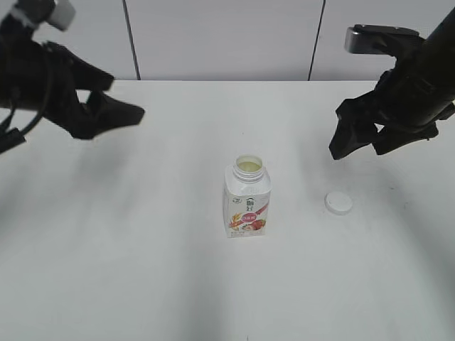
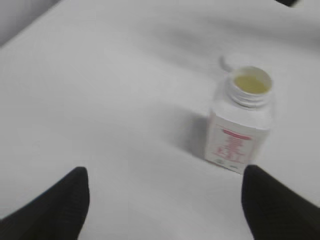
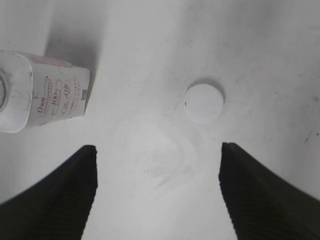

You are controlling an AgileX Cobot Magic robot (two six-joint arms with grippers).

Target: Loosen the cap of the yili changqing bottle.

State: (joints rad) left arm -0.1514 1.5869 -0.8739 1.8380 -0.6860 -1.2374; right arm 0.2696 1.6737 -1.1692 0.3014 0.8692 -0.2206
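Note:
The yili changqing bottle (image 1: pixel 247 200) stands upright in the middle of the white table, its neck open and pale liquid showing inside. It also shows in the left wrist view (image 2: pixel 240 125) and at the left edge of the right wrist view (image 3: pixel 42 92). The white cap (image 1: pixel 338 203) lies flat on the table to the bottle's right, apart from it; it shows in the right wrist view (image 3: pixel 203 103) too. My left gripper (image 1: pixel 117 114) is open and empty, raised at the far left. My right gripper (image 1: pixel 362 142) is open and empty, raised above the cap's far side.
The white table (image 1: pixel 142 249) ends at a back edge against a grey panelled wall (image 1: pixel 220 35). Nothing else stands on the table around the bottle and cap.

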